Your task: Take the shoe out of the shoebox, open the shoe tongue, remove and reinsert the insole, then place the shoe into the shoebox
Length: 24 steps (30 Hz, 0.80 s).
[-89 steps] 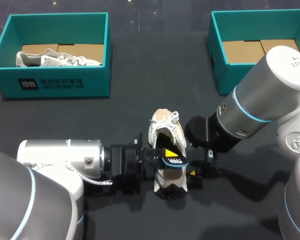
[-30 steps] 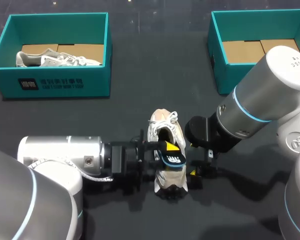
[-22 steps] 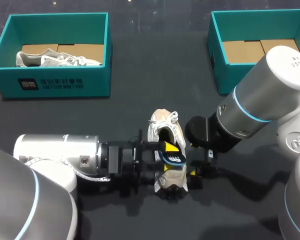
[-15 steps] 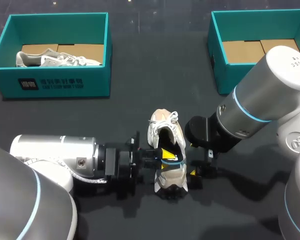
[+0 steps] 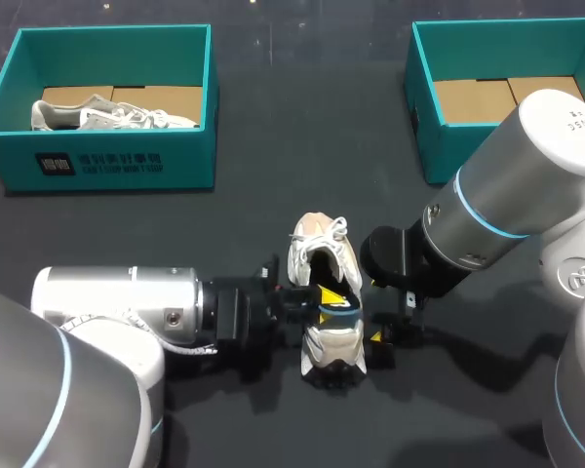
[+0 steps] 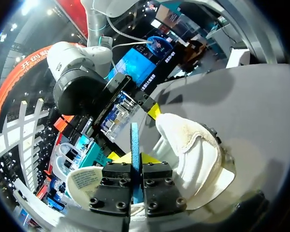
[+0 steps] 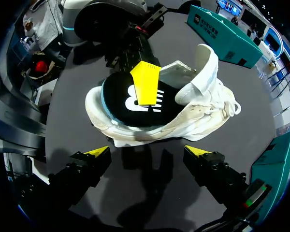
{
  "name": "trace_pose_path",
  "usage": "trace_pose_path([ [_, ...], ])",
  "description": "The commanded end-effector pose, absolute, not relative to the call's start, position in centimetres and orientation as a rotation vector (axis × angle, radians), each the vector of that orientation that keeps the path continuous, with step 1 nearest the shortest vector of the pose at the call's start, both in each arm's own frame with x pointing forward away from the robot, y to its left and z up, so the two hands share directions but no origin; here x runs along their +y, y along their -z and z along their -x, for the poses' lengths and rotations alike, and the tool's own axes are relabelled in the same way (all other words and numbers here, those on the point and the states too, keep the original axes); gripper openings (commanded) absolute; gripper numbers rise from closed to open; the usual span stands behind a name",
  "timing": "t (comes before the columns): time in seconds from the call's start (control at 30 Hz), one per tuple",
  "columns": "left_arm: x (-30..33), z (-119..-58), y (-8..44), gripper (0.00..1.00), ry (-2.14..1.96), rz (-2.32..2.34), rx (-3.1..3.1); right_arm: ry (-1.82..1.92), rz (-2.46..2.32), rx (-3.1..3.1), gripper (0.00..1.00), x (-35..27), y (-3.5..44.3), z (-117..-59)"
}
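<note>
On the table (image 5: 273, 195) your left gripper (image 6: 135, 162) pinches the insole (image 7: 135, 104) at the shoe (image 5: 329, 255); right gripper (image 7: 149, 151) gapes empty beside it, shoeboxes (image 5: 107, 166) (image 5: 429, 136) well apart

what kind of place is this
Likely a robot test bench for shoe handling: left arm and right arm meet over a dark table, shoe between them, teal left shoebox and right shoebox behind.
</note>
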<state>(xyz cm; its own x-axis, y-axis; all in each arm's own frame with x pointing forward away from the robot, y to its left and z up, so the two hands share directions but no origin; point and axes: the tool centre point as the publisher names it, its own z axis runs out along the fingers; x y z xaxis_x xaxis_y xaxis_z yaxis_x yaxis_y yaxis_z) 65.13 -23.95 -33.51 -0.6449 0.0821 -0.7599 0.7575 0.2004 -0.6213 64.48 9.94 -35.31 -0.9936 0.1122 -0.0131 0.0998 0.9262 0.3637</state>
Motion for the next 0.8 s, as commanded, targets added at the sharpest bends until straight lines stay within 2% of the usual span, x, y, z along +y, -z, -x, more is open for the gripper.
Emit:
trace_pose_path([
  [0.03,-24.0,-65.1,33.0,0.0,1.491,-0.778,1.916,-0.572,-0.169,3.049,1.0,10.0,35.4,-64.4],
  [0.1,-23.8,-64.9,32.5,0.24,1.501,-0.773,1.921,-0.572,-0.169,3.049,1.0,10.0,35.4,-64.4],
  [0.13,-23.7,-64.8,32.3,0.32,1.508,-0.769,1.921,-0.572,-0.169,3.049,1.0,10.0,35.4,-64.4],
  [0.2,-23.5,-64.6,31.7,0.41,1.539,-0.755,1.93,-0.572,-0.169,3.049,1.0,10.0,35.4,-64.4],
  [0.27,-23.2,-64.4,31.1,0.43,1.556,-0.749,1.926,-0.572,-0.169,3.049,1.0,10.0,35.4,-64.4],
  [0.47,-22.7,-63.8,30.1,0.38,1.566,-0.762,1.934,-0.572,-0.169,3.049,1.0,10.0,35.4,-64.4],
  [0.6,-22.9,-63.4,30.3,0.28,1.553,-0.793,1.969,-0.572,-0.169,3.049,1.0,10.0,35.4,-64.4],
  [0.7,-23.5,-63.5,31.1,0.25,1.535,-0.803,2.007,-0.572,-0.169,3.049,1.0,10.0,35.4,-64.4],
  [0.73,-23.7,-63.6,31.3,0.21,1.534,-0.804,2.015,-0.572,-0.169,3.049,1.0,10.0,35.4,-64.4],
  [0.77,-23.9,-63.6,31.6,0.07,1.531,-0.805,2.019,-0.572,-0.169,3.049,1.0,10.0,35.4,-64.4],
  [0.8,-24.1,-63.6,31.8,0.0,1.528,-0.808,2.027,-0.572,-0.169,3.049,1.0,10.0,35.4,-64.4],
])
